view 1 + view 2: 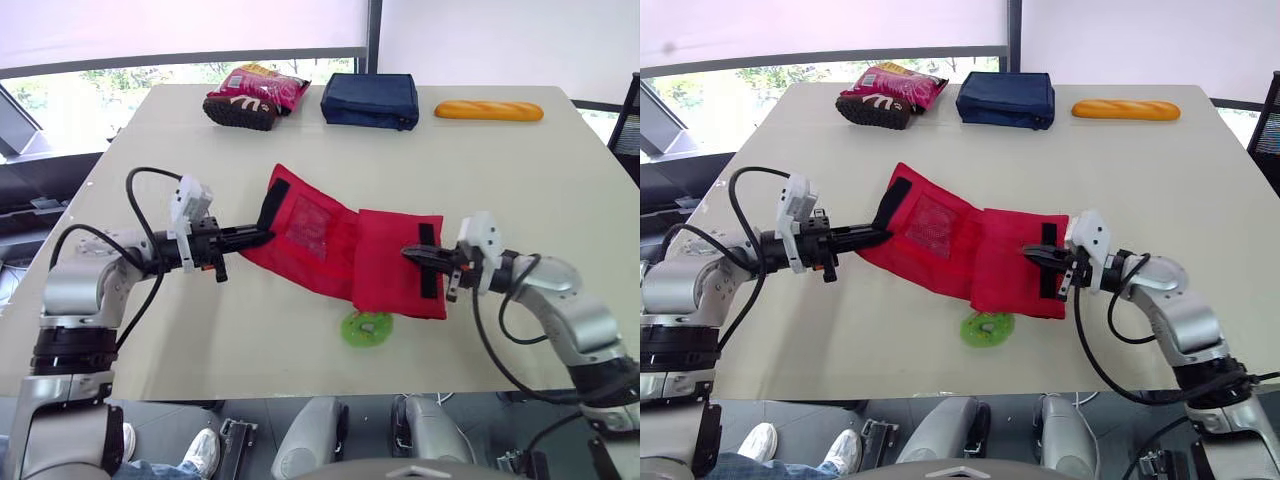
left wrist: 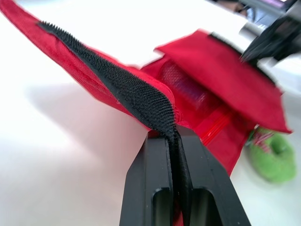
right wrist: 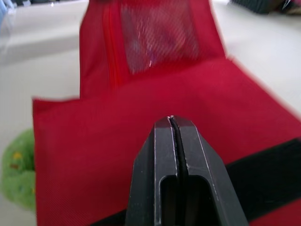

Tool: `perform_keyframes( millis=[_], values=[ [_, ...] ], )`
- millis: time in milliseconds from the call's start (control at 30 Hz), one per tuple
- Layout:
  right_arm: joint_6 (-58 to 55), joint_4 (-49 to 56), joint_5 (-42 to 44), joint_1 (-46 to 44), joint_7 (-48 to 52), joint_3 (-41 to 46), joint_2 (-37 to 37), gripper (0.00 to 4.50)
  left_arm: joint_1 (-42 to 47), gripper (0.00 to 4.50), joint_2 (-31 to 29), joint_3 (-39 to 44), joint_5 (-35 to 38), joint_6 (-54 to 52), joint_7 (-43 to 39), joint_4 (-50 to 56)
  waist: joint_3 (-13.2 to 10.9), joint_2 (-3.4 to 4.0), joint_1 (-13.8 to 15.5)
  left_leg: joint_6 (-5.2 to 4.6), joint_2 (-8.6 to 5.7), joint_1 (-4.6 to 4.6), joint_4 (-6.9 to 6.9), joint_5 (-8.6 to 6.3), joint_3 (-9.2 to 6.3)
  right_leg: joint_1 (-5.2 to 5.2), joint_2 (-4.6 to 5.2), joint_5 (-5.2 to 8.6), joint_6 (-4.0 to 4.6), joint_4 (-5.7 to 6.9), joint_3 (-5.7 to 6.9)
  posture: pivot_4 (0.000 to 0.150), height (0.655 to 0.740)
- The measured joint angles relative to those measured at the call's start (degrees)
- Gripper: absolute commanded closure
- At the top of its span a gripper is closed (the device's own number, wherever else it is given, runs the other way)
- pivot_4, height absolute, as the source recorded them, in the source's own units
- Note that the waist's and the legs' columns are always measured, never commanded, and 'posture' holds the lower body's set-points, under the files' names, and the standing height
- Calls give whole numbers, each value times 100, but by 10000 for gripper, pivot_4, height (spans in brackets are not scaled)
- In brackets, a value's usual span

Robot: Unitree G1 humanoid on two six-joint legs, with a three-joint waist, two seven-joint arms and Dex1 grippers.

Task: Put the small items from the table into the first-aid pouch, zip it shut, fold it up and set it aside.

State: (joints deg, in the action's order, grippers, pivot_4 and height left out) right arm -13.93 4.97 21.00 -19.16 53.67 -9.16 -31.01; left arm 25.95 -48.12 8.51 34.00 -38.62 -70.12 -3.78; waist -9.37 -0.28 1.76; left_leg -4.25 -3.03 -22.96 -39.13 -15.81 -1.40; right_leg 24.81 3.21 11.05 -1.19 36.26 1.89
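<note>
The left gripper (image 1: 262,236) pinches the black Velcro strap (image 2: 117,84) of the red first-aid pouch (image 1: 330,250), while the right gripper (image 1: 409,254), fingers closed, sits over its folded flap (image 1: 385,275).

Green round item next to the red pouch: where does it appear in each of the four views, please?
Left eye view: green round item on the table, at the red pouch's near edge.
Right eye view: the item in the same place.
Left wrist view: the item beside the folded pouch end.
Right wrist view: the item beside the folded flap's corner.
Shared landmark: the red pouch.
</note>
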Motion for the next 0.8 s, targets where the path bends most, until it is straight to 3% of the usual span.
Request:
perform_keyframes(
  millis=[233, 433, 633, 800],
  values=[
    [426, -272, -546, -207, 108, -260, -40, 44750, 544, 45000, 134, 51, 845, -698, -93, 458, 3, -6, -90, 4, 0, 14, -3, 2, -4, -10, -3, 0, 0, 7, 1, 1500, 7395],
    [404, -292, -656, -280, 98, -321, 45, 44750, 1043, 45000, 962, -367, 1370, -1272, 283, 1143, 4, -8, -135, 13, 1, 23, -3, 7, 1, -8, -9, 1, 0, 24, -10, 1500, 7395],
    [385, -375, -727, -364, 93, -351, 144, 44750, 1055, 45000, 1502, -1427, 896, -1182, 369, 1126, 5, -8, -142, 16, -1, 28, -3, 10, 1, -8, -10, 1, 1, 32, -13, 1500, 7395],
    [342, -373, -771, -378, 66, -329, 170, 44750, 1087, 45000, 1949, -1844, 350, -733, 450, 625, 5, -8, -105, 16, -3, 29, -5, 10, 1, -9, -9, 1, 1, 32, -15, 1500, 7395]
  ],
)
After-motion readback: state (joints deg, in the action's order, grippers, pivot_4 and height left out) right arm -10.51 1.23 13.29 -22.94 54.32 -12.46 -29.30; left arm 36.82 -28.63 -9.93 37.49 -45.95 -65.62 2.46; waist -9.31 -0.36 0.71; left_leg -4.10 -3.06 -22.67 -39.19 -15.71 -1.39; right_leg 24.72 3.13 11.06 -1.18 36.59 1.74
